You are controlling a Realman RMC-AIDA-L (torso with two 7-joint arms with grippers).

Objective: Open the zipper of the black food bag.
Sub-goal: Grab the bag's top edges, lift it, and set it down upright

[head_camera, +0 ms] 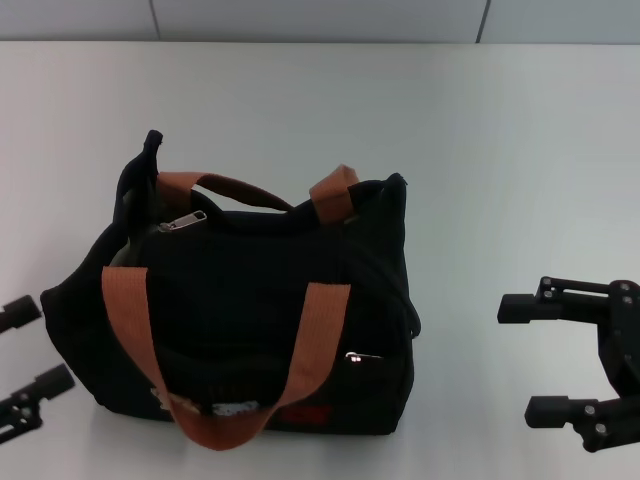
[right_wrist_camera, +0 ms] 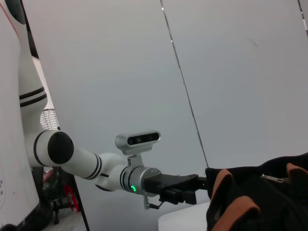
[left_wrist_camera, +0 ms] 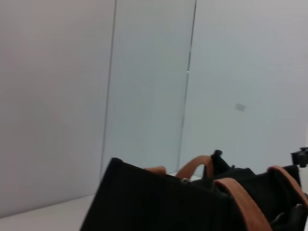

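Black food bag [head_camera: 250, 300] mid-table [head_camera: 500, 150]; L gripper [head_camera: 25, 375] beside, R gripper [head_camera: 560, 360] apart.

Black food bag [head_camera: 240, 330] with two orange-brown webbing handles [head_camera: 135, 330], a silver zipper pull [head_camera: 183, 222], and a small white and red mark [head_camera: 265, 412] on front. White table [head_camera: 480, 150]. Black grippers, left [head_camera: 28, 372] and right [head_camera: 560, 358].

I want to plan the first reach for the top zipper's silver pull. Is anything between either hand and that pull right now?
Partly. The far handle arches right beside the silver pull of the zipper on the black food bag. The left hand and right hand wait open on either side; the table between holds the bag.
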